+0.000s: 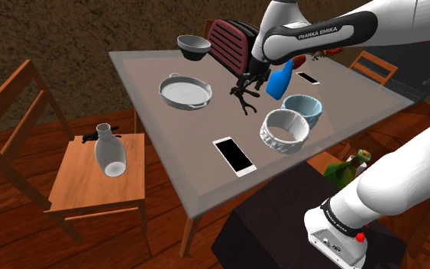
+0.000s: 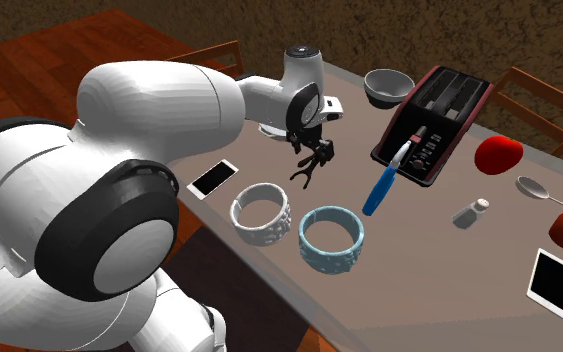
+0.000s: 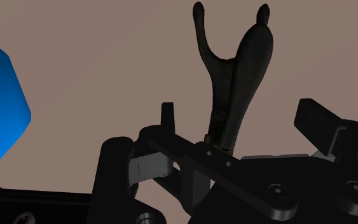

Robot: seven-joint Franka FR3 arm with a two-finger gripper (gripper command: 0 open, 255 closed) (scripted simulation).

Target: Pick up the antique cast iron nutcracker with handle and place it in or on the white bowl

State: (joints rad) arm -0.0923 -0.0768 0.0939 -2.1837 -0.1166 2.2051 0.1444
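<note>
Item: black nutcracker (image 3: 247, 63) | Location: mid-table (image 1: 160, 145), forked legs pointing away from the gripper | Jaws: wide open, not yet clamped on its upper body | Handling: judged heavy, rigid, slick, not fragile | Hold: thick body by the fork's root, never the thin legs, prone to twisting

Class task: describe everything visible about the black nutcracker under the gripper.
The nutcracker is all black and iron-like, with thin curved prongs forking at its far end. It lies beneath the open gripper, not yet clasped, on the brown table, between the white handled dish and the blue bottle.
</note>
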